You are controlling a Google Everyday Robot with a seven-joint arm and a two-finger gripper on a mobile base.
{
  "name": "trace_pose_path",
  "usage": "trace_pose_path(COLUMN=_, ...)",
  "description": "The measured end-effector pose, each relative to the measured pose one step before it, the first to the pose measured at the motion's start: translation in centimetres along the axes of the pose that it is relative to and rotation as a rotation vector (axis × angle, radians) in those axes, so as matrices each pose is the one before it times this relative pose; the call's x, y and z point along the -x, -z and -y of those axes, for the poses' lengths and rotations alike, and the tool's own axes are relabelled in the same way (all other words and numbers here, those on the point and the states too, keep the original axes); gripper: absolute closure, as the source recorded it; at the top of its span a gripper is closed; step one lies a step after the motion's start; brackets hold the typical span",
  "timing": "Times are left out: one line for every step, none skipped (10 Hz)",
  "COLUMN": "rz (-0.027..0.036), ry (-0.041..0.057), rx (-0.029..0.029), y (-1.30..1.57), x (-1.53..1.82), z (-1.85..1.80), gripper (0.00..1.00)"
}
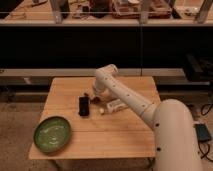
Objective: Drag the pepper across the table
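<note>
The pepper (92, 99) shows as a small dark red-brown sliver on the light wood table (120, 135), just right of the black phone (84, 105). My gripper (95, 95) hangs from the white arm's wrist directly over the pepper's far end and hides part of it. I cannot tell whether it touches the pepper. The white arm reaches in from the lower right, bending at an elbow near the table's far edge.
A white tube-like bottle (115, 106) lies right of the pepper, partly under the arm. A green bowl (52, 133) sits at the front left corner. A dark shelf unit and a low ledge run behind the table.
</note>
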Motion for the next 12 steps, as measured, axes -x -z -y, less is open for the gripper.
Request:
trace_pose_path(rz=0.0047, ry=0.00457, rx=-0.00493, y=-0.318, x=-0.038, z=0.391, gripper=0.45)
trace_pose_path(rz=0.00257, ry=0.00301, rx=-0.00335, y=-0.215, x=-0.084, z=0.283, gripper=0.45)
trace_pose_path(rz=0.00166, ry=0.0007, rx=-0.00208, y=-0.131, x=-0.074, z=0.14, gripper=0.45)
trace_pose_path(rz=0.00057, ry=-0.00137, rx=-0.00172, y=-0.051, x=-0.049, z=0.031, gripper=0.45)
trace_pose_path(rz=0.00088, ry=-0.00012, rx=-0.00168, y=-0.066, x=0.017, z=0.038, gripper=0.45)
trace_pose_path(rz=0.00033, ry=-0.00066, rx=-0.00193, y=-0.009, x=0.009, z=0.033, gripper=0.45)
trace_pose_path(rz=0.00205, ry=-0.00053, rx=-0.00306, y=-0.073, x=0.076, z=0.097, gripper=0.45)
trace_pose_path(rz=0.0014, ry=0.00014, rx=-0.0016, y=-0.042, x=0.033, z=0.068, gripper=0.45)
trace_pose_path(rz=0.00219, ry=-0.00098, rx=-0.00213, y=-0.075, x=0.085, z=0.046, gripper=0.48)
trace_pose_path(rz=0.00133, ry=-0.00152, rx=-0.00193, y=-0.037, x=0.03, z=0.018, gripper=0.56)
trace_pose_path(rz=0.00033, ry=-0.00132, rx=-0.00308, y=-0.026, x=-0.037, z=0.036, gripper=0.66)
trace_pose_path(rz=-0.00026, ry=0.00084, rx=-0.00237, y=-0.023, x=-0.096, z=0.09, gripper=0.68)
